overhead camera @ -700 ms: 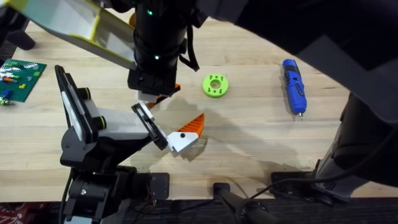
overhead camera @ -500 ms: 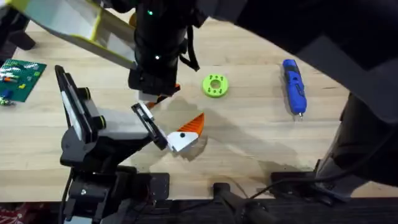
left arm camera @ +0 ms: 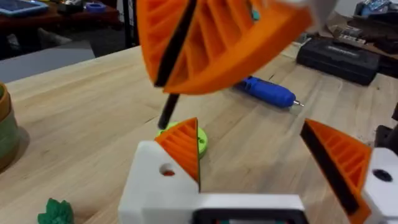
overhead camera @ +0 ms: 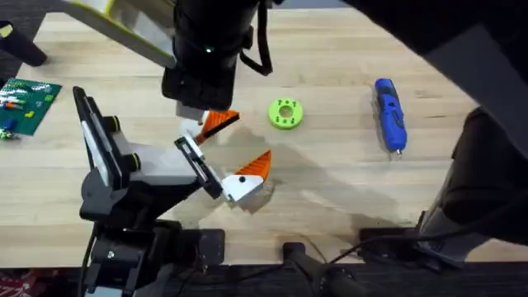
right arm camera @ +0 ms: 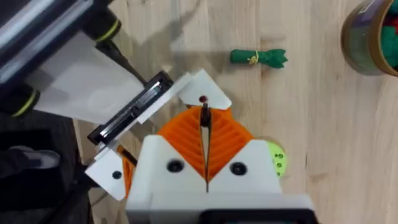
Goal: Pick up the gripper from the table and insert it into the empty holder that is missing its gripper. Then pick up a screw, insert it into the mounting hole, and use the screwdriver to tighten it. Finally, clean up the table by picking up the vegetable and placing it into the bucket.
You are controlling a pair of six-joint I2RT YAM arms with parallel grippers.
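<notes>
The holder (overhead camera: 124, 165) sits at the left arm's end, white-grey with a black jaw plate (right arm camera: 130, 109). The gripper (overhead camera: 216, 124), orange with a white base (right arm camera: 199, 93), stands at the plate's far end. Its paler twin (overhead camera: 247, 175) is at the near end. In the left wrist view these two stand far apart as the left gripper (left arm camera: 249, 130), open. The gripper's base shows a hole (left arm camera: 166, 169). My right gripper (right arm camera: 204, 111) hovers just above it, shut, with a thin black line between its pads. The blue screwdriver (overhead camera: 390, 115) lies far right. The vegetable (right arm camera: 258, 57) lies near the bucket (right arm camera: 373, 37). I cannot make out a screw.
A green disc (overhead camera: 286, 113) with small holes lies between the holder and the screwdriver. A green brick board (overhead camera: 29, 95) is at the left edge and a yellow-white part of the right arm at the back left. The right arm spans the table's right side.
The right arm's wrist has shifted up and to the left over the holder, uncovering more of the orange gripper, which stays in place. The holder, twin and screwdriver have not moved.
</notes>
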